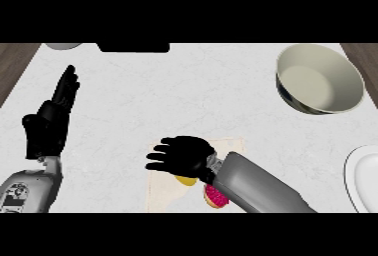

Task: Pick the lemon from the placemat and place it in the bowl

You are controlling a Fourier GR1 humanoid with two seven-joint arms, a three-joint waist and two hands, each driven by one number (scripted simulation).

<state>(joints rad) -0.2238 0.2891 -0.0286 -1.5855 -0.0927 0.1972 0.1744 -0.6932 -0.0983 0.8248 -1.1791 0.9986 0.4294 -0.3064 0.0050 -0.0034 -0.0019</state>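
At nine o'clock the left hand (50, 120) rests open near the counter's (184, 95) left edge, fingers straight and pointing up, holding nothing. At six o'clock lies the pale placemat (166, 192). The right hand (182, 156) is over it, open, fingers pointing left, above the lemon (186, 180), of which only a yellow sliver shows under the palm; whether the fingers actually touch it cannot be told. Just beside the lemon, half under the forearm, lies a pink-frosted donut (215, 197). At two o'clock stands the bowl (320, 79), nothing in it. At the right edge, four o'clock, a white plate (362, 176) shows partly. The lemon appears not yet lifted; gripping, carrying and placing remain.
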